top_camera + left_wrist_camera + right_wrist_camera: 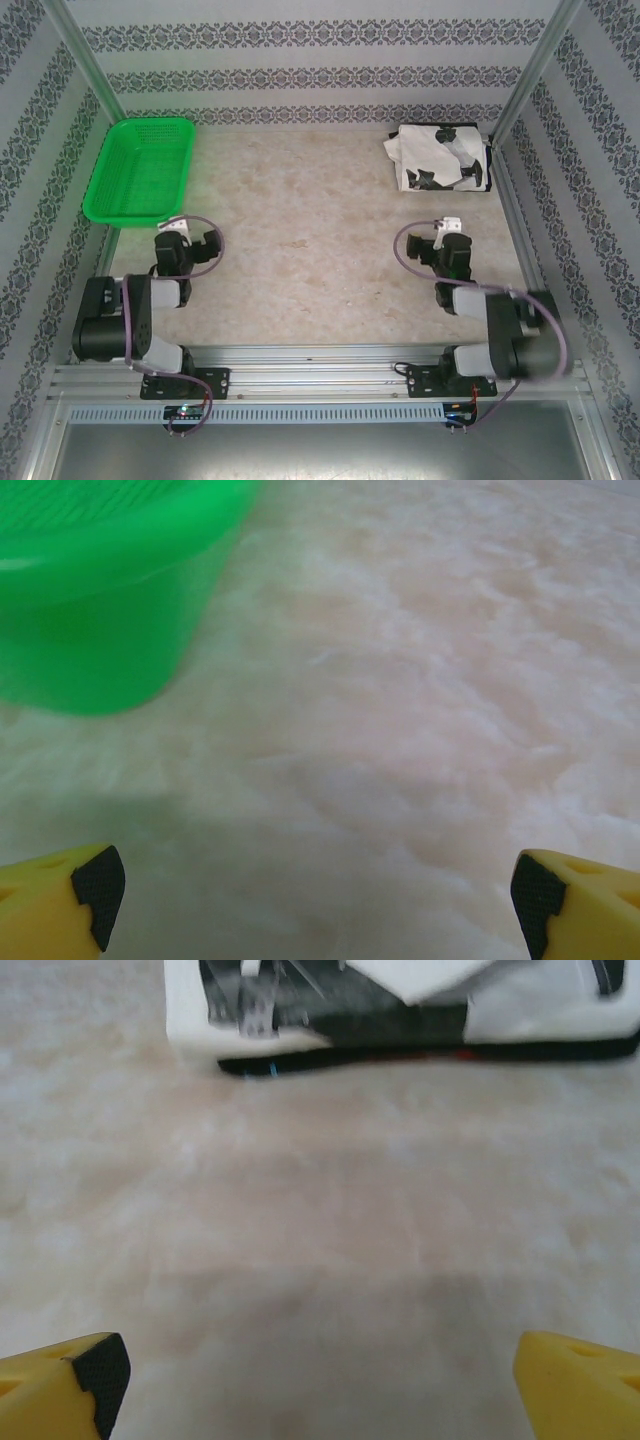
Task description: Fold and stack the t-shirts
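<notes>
One green basket [140, 168] stands at the table's [300, 250] far left, the left gripper [320, 895] near its corner with fingers wide apart, then the right gripper [320, 1375], also spread wide over bare table, faces the white printed t-shirt [436, 158] folded upon the black t-shirt [400, 1056] in the far right corner.

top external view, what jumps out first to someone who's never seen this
The bright green basket in the far left corner grabs the eye first. Opposite, in the far right corner, the white printed t-shirt lies folded on top of a black t-shirt.
</notes>
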